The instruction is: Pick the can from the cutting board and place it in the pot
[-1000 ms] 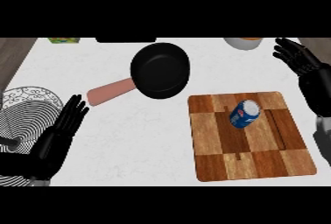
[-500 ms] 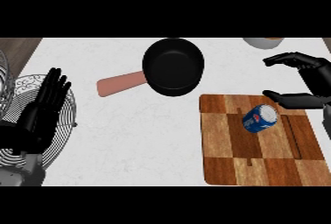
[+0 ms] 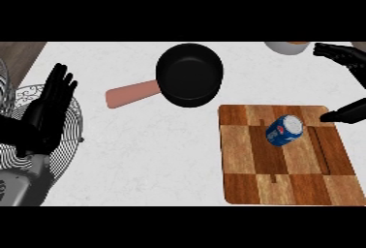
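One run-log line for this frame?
can: standing on board | right hand: open, beside can | left hand: resting | pot: empty

A white, faintly marbled stone desk [image 3: 143,164] filled nearly the whole head view, its surface evenly lit with only soft shadows. At the upper left corner a strip of brown wooden floor [image 3: 18,55] showed beyond the desk's edge. A round wire rack of thin dark metal rings [image 3: 71,140] lay at the left edge, partly off the view. At the top right a pale round bowl with a tan inside [image 3: 287,47] sat cut off by the upper border.
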